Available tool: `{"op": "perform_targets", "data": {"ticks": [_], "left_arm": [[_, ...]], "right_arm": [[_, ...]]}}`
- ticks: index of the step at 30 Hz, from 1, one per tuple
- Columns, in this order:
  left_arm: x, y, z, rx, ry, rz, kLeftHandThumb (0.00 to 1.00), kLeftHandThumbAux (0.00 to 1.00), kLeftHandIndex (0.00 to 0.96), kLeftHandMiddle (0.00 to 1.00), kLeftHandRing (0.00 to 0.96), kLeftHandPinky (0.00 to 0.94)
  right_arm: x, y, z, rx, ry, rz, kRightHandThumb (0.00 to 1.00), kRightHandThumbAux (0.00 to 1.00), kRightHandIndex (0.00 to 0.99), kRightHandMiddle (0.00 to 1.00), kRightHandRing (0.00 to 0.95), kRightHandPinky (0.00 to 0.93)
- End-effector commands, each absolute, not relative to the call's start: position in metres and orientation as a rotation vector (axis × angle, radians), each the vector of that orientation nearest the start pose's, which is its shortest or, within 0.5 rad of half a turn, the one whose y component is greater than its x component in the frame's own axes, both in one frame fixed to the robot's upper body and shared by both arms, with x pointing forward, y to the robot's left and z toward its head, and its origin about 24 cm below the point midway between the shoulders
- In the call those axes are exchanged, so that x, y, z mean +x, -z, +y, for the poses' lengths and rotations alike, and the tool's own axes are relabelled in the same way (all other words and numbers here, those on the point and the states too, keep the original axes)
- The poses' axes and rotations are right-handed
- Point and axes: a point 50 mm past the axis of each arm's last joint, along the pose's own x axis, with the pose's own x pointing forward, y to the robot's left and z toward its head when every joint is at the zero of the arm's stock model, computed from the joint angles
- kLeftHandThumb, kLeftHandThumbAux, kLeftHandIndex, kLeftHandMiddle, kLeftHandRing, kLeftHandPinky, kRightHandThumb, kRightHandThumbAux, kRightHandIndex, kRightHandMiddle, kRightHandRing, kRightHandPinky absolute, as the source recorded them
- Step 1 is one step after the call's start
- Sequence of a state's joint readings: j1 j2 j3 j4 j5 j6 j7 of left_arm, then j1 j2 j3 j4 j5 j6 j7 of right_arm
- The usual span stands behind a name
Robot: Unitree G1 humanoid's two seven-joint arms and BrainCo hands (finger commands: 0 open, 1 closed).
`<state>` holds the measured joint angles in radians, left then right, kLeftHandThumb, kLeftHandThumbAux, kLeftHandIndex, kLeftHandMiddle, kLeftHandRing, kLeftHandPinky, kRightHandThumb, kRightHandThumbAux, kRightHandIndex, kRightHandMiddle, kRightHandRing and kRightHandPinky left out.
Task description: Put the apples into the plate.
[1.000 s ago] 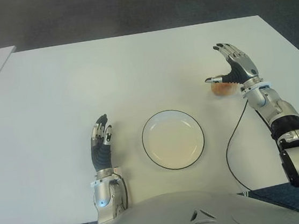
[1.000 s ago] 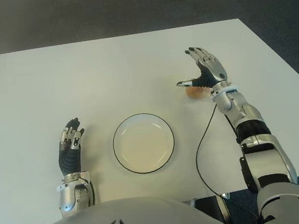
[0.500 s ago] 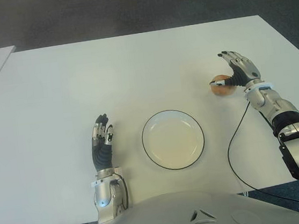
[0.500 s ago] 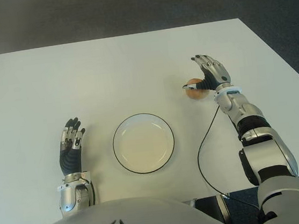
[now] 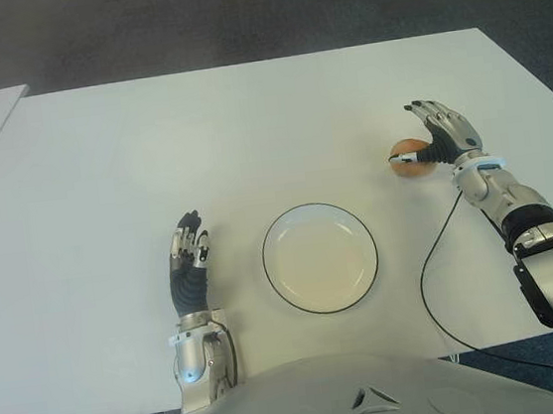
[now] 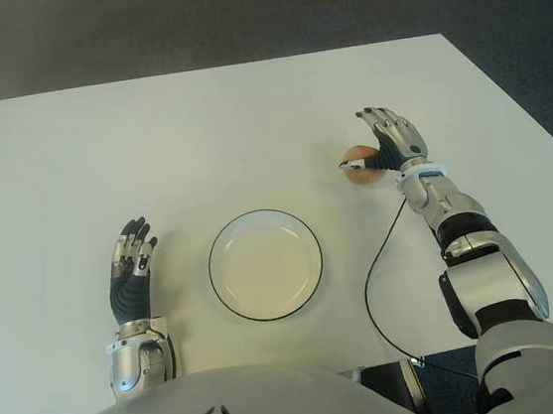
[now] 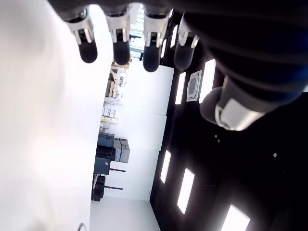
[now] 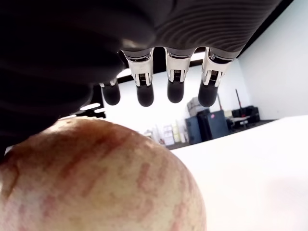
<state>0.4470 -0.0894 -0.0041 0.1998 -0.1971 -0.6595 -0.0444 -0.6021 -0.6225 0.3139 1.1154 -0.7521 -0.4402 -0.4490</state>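
Fingers of the left hand [image 5: 189, 268] point away from the robot, loosely extended and holding nothing, just to the left of the plate [image 5: 320, 258], and this hand has not moved over the last second. Plate itself is bare, near the robot's edge of the white table [image 5: 199, 136]. Up and to the right of the plate, well apart from it, sits the single apple [image 5: 410, 156] on the table, with the right hand [image 5: 440, 135] against its right side. A second ago that hand was spread wide and raised above the fruit; now it has dropped lower and its thumb reaches across the front of the apple (the wrist view shows the four fingers extended past the top, not yet curled around it). Judging by this, the grasp is forming but not closed, so lifting and carrying to the plate remain.
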Motion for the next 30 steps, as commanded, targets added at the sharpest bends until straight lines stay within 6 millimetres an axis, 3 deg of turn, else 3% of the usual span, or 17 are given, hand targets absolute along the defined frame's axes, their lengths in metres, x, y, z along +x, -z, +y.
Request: {"op": "perform_targets", "data": {"ticks": [1, 8, 30], "left_arm": [[0.13, 0.05, 0.155, -0.271, -0.268, 0.049, 0.226, 0.539, 0.134, 0.119, 0.094, 0.097], [0.132, 0.054, 0.16, -0.319, -0.28, 0.058, 0.221, 0.561, 0.148, 0.125, 0.091, 0.078], [0.129, 0.052, 0.155, -0.249, -0.238, 0.063, 0.161, 0.576, 0.107, 0.09, 0.058, 0.064]], "right_arm": [[0.323, -0.035, -0.281, -1.412, -0.022, 0.003, 0.422, 0.471, 0.013, 0.006, 0.0, 0.044], [0.321, -0.03, -0.281, -1.411, -0.027, 0.02, 0.407, 0.475, 0.013, 0.011, 0.0, 0.045], [0.312, -0.005, -0.272, -1.398, -0.087, 0.112, 0.389, 0.479, 0.006, 0.006, 0.005, 0.065]]}}
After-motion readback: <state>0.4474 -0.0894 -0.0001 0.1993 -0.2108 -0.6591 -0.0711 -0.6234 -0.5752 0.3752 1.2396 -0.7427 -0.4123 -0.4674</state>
